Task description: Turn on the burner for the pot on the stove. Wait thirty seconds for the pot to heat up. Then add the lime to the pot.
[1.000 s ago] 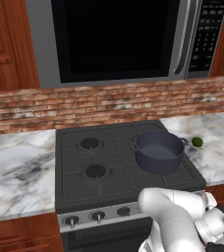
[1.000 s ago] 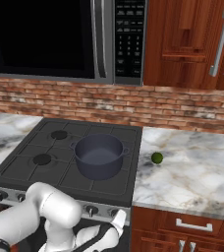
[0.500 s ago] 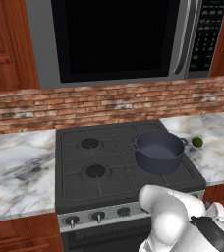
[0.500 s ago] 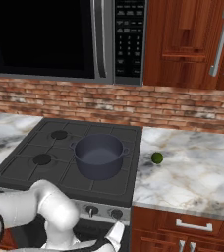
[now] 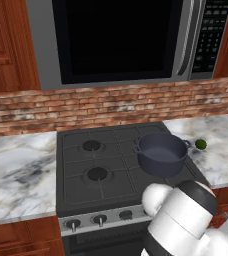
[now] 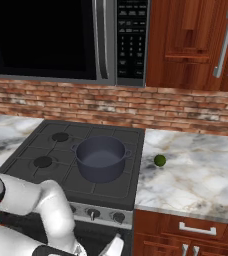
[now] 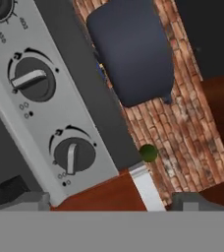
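The dark blue-grey pot (image 5: 162, 152) (image 6: 101, 157) stands lidless on the front right burner of the stove (image 5: 81, 165) (image 6: 51, 145). The lime (image 5: 200, 144) (image 6: 159, 160) lies on the marble counter just right of the stove. My gripper (image 7: 109, 204) is open and low in front of the stove's silver strip, with nothing between its fingers. In the hand view two dark knobs (image 7: 34, 78) (image 7: 73, 155) are close ahead, their bars pointing different ways. Beyond them are the pot (image 7: 131, 49) and the lime (image 7: 148, 153).
A microwave (image 5: 131, 40) hangs above the stove against a brick wall. Marble counters (image 5: 16, 175) (image 6: 196, 175) run on both sides. Wooden cabinets (image 6: 196, 45) sit upper right, and a drawer with a handle (image 6: 193, 230) is below the right counter.
My arm has bent up higher and drawn back, and the hand has sunk in front of the stove's knob strip. The pot and the lime have not moved.
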### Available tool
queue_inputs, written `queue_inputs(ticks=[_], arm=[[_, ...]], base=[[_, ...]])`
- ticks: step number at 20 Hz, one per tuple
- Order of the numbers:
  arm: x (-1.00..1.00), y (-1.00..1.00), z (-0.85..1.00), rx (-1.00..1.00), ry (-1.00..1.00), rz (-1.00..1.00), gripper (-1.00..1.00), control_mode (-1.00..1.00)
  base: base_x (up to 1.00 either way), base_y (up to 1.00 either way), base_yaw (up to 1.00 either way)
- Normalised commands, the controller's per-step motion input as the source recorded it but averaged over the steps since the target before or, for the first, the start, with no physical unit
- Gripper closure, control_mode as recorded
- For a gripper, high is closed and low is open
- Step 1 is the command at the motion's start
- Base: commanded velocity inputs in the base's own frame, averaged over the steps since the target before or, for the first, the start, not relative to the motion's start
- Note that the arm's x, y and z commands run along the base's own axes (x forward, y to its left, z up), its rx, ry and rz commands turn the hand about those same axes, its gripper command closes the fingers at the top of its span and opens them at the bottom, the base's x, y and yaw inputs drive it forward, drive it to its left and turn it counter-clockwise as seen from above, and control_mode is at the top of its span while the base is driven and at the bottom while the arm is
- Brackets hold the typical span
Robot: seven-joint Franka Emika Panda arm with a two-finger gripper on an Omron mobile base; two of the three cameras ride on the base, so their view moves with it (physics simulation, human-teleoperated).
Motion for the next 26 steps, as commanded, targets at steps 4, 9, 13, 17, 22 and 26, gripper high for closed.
queue_inputs(ticks=[4, 9, 13, 17, 22, 26], arm=[[-0.19, -0.11, 0.55, 0.07, 0.02, -0.03, -1.0, -1.0], [-0.03, -0.19, 0.36, 0.03, 0.08, 0.07, -1.0, -1.0], [0.01, -0.22, 0.45, 0.02, 0.21, 0.13, -1.0, -1.0], [0.0, -0.32, 0.67, 0.04, 0.3, 0.15, -1.0, -1.0], [-0.05, -0.32, 0.78, 0.1, 0.32, 0.16, -1.0, -1.0], [-0.29, -0.23, 0.84, 0.1, 0.31, 0.11, -1.0, -1.0]], base=[[0.0, 0.0, 0.0], [0.0, 0.0, 0.0], [0.0, 0.0, 0.0], [0.0, 0.0, 0.0], [0.0, 0.0, 0.0], [0.0, 0.0, 0.0]])
